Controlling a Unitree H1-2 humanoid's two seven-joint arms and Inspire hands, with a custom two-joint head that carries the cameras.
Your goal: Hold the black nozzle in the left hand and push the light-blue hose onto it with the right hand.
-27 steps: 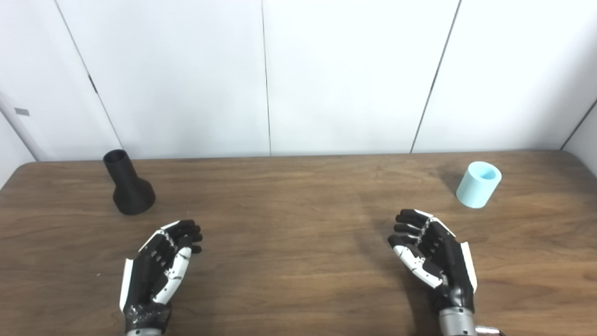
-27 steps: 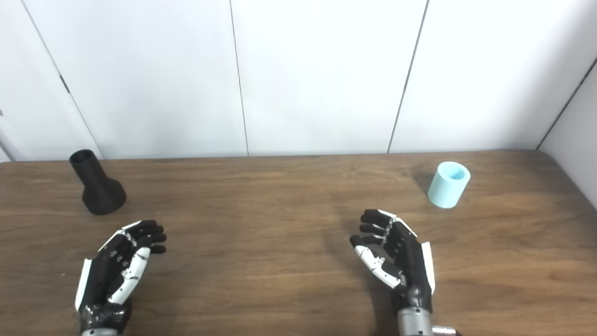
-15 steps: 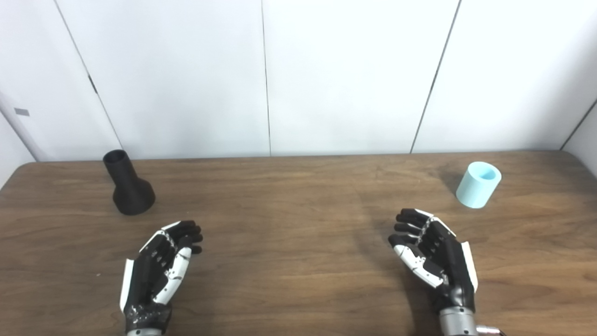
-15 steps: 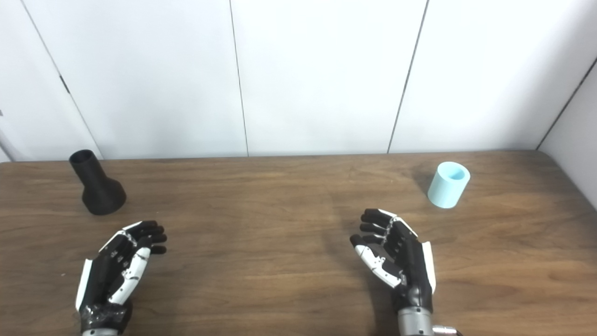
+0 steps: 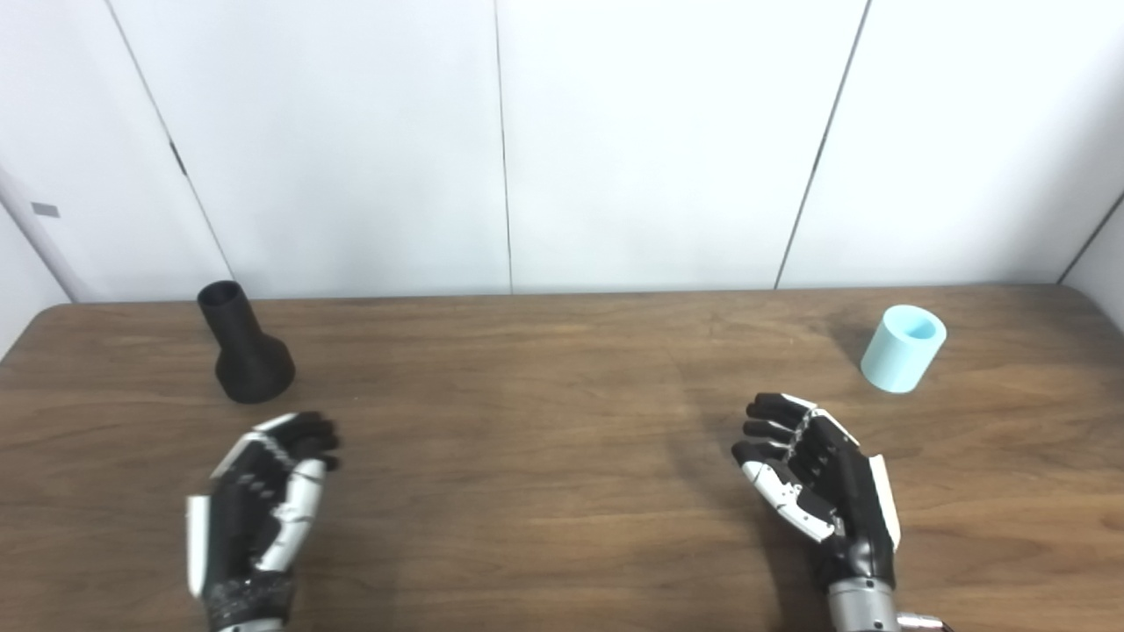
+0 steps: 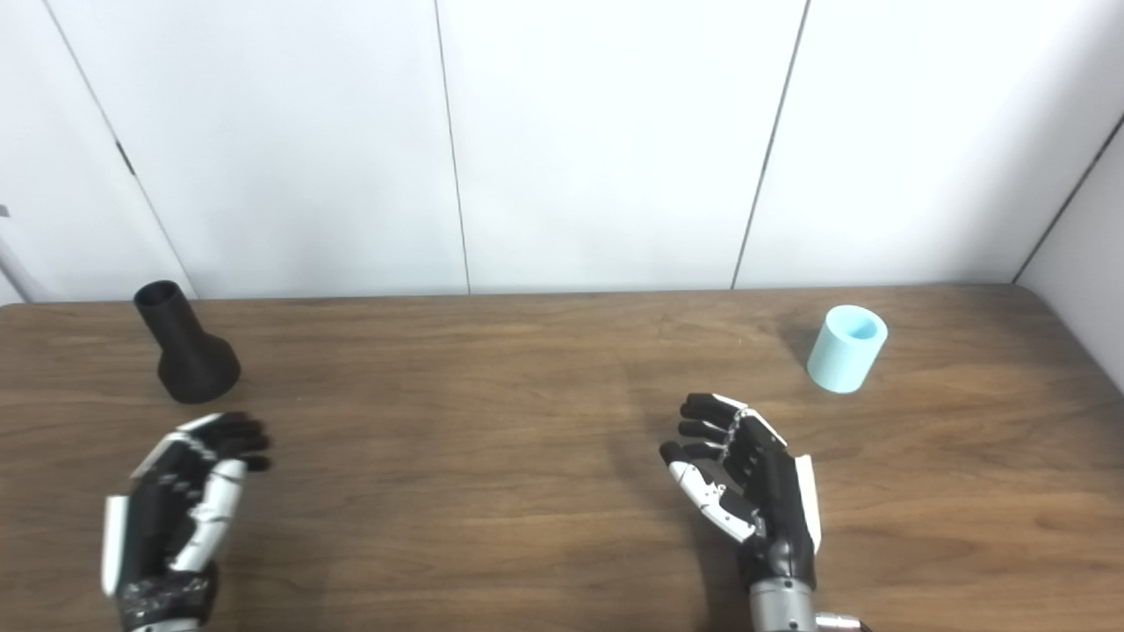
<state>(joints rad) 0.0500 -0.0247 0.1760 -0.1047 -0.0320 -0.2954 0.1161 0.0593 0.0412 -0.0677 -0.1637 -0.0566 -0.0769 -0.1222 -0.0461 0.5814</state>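
The black nozzle (image 5: 243, 348) stands upright on its wide base at the far left of the wooden table, narrow mouth up. My left hand (image 5: 259, 500) hovers open just in front of it, fingers apart, holding nothing. The light-blue hose piece (image 5: 904, 348), a short hollow cylinder, stands at the far right of the table. My right hand (image 5: 817, 478) is open and empty, nearer to me and to the left of the hose piece.
The wooden table (image 5: 544, 421) runs wide between the two objects. White wall panels (image 5: 615, 140) rise directly behind its far edge. The table's rounded left corner lies close to the nozzle.
My left hand has slid to the left, ending more directly in front of the nozzle. The right hand, the nozzle and the hose piece have stayed where they were.
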